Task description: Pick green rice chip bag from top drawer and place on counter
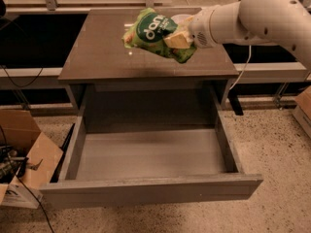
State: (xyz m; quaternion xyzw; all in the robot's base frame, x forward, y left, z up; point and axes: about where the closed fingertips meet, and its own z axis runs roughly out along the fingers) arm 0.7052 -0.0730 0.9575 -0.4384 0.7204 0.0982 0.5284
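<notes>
— Tool first: where is it, and what has it got?
— Near 12 o'clock in the view, on the end of the white arm that reaches in from 2 o'clock. It is clamped on the bag at the bag's right end. The bag sticks out toward 9 o'clock from the grip, tilted, with its dark oval facing up.
— So the bag is out of the drawer?
— Yes. The drawer stands pulled open at 6 o'clock, with nothing showing inside. The bag hangs over the counter, toward its 1 o'clock part, and looks clear of the surface, not resting on it.
— Which step, then?
— I judge the pick done and the carry about complete, so the placing is what's left.
— What does that call for?
— Lowering until the bag's underside meets the counter, then letting go and backing off up toward 2 o'clock. The bag is crinkly and light, so it may slide on that glossy top. I'd set it well in from the front edge, since the open drawer lies just below.
— Anything in the way?
— Nothing I can make out. The box sits on the floor at 8 o'clock, well apart.
</notes>
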